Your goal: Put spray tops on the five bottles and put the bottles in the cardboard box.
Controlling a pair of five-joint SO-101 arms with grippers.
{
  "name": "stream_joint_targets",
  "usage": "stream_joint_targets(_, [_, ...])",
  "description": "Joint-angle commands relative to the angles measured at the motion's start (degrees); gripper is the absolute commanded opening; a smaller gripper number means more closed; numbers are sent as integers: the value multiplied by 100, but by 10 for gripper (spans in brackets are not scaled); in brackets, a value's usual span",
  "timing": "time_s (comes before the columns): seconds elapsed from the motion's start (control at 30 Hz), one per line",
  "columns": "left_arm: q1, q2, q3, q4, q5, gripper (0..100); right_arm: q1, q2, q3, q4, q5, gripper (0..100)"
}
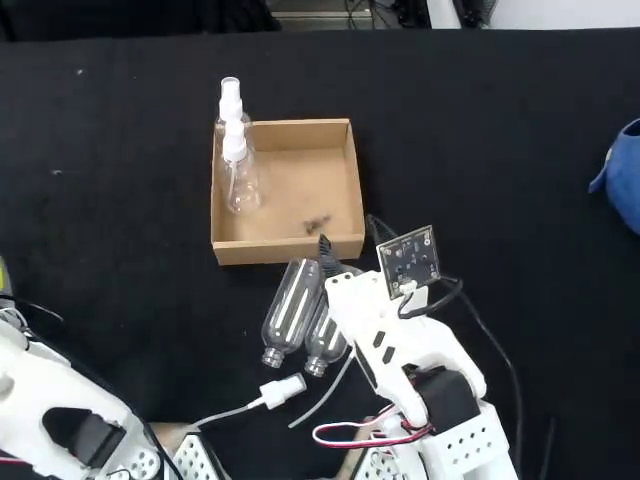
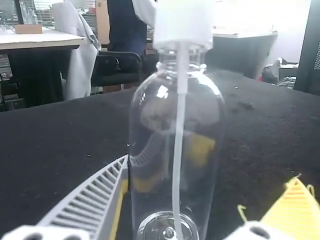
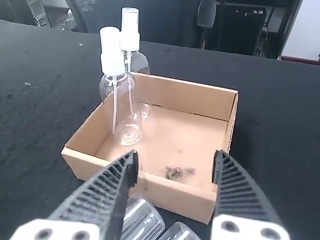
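We see a clear plastic bottle [image 2: 175,140] with a white spray top standing upright between the spread jaws of the left gripper [image 2: 210,170]. The grey ribbed finger [image 2: 90,205] touches it and the yellow one stands apart. A second capped bottle [image 1: 240,175] stands inside the brown cardboard box [image 1: 285,245] against a wall, and a third capped bottle [image 1: 230,100] stands in the box's far corner. Two uncapped bottles [image 1: 290,305] lie side by side before the box, just beside the right gripper [image 3: 175,160], whose black jaws are released. A loose white spray top [image 1: 282,390] lies near them on the black table [image 1: 500,150].
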Motion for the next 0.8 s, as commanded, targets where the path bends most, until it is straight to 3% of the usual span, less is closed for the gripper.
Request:
stream_joint_targets(0.0, [-84, -88, -75, -440, 44, 322, 105, -84, -48, -185, -18, 219])
stream_joint_targets(0.27, [-84, -554, -57, -527, 0, 318, 105, -84, -48, -185, -18, 219])
stream_joint_targets(0.6, [-31, -2215, 84, 1732, 0, 318, 105, -84, -48, -185, -18, 219])
stream_joint_targets(0.77, [-13, -2356, 127, 1996, 0, 318, 105, -84, -48, -176, -18, 219])
